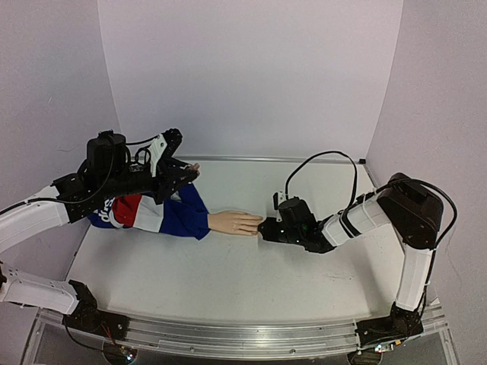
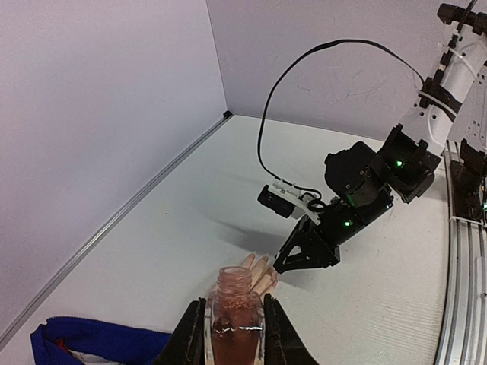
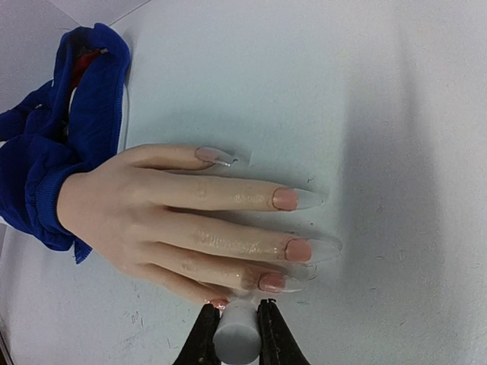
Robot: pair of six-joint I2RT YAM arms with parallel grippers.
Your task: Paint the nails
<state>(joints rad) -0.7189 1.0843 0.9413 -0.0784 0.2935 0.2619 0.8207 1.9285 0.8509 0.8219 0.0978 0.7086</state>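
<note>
A pale mannequin hand (image 1: 234, 222) lies flat on the table, with a blue, red and white sleeve (image 1: 163, 213) at its wrist. Its nails (image 3: 285, 199) show pink near the base with long clear tips. My right gripper (image 3: 237, 328) is shut on a white cap (image 3: 237, 338), held right against the little finger's nail (image 3: 219, 303), which looks reddish. My left gripper (image 2: 236, 331) hovers above the sleeve, shut on a small uncapped bottle (image 2: 236, 319) of pink liquid held upright. From above, the right gripper (image 1: 262, 228) meets the fingertips.
White walls close in the table (image 1: 228, 281) at the back and both sides. A metal rail (image 1: 243, 334) runs along the near edge. The right arm's black cable (image 1: 323, 156) loops above its wrist.
</note>
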